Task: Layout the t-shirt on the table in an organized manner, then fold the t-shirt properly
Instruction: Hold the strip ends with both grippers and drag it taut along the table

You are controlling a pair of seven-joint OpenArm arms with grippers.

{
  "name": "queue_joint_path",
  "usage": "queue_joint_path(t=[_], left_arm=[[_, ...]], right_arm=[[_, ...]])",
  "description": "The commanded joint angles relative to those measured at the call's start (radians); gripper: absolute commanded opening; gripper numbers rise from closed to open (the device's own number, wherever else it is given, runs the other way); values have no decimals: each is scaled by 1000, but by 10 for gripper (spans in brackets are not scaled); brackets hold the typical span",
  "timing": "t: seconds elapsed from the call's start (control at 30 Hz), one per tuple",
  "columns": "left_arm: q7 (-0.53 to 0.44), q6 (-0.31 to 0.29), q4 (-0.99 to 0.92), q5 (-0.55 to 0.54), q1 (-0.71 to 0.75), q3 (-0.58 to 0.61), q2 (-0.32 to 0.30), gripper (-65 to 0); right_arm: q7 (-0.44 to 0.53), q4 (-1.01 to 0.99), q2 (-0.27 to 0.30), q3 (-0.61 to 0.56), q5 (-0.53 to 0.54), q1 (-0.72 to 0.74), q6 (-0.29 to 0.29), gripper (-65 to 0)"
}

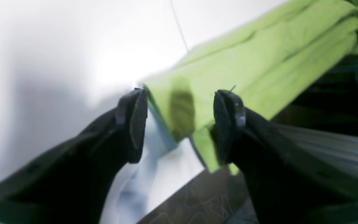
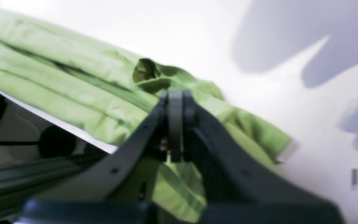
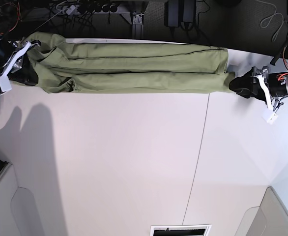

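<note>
The olive-green t-shirt [image 3: 134,69] lies bunched into a long band along the far edge of the white table [image 3: 134,162], with lengthwise folds. My left gripper [image 3: 238,84] is at the band's right end. In the left wrist view it [image 1: 182,96] stands open, one finger on each side of the t-shirt's [image 1: 259,56] squared end, which hangs partly over the table edge. At the band's left end is my right gripper [image 3: 26,66]. Seen from the right wrist, it [image 2: 176,93] is shut, fingers pressed together over the crumpled cloth [image 2: 57,84]; no pinched fold shows.
A thin dark seam [image 3: 199,157] crosses the table. Grey bins sit at the near corners [image 3: 4,206] [image 3: 276,216]. A dark slot [image 3: 181,230] lies at the near edge. Cables and power strips [image 3: 85,7] run beyond the far edge.
</note>
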Motion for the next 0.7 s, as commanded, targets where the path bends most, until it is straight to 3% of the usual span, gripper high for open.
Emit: queue_joint_path(t=[0.0,0.2,0.37,0.67], left_arm=[[-8,-9,12,-31,2,-10,-23,-285],[-23,-9,12,-44,68,-10,-7,-284],[-58,-9,10,30,82,-10,68,-284],[-110,-9,10,122,83,-10,160,-285]], right_arm=[[27,-6,5,-2,-6,2,3,-650],[88,-188,-2,-82,-64,2,3,-650],[105,-325,-2,-144,-79,30,3,-650],[105,-350,-2,-207,-75,38,3,-650]])
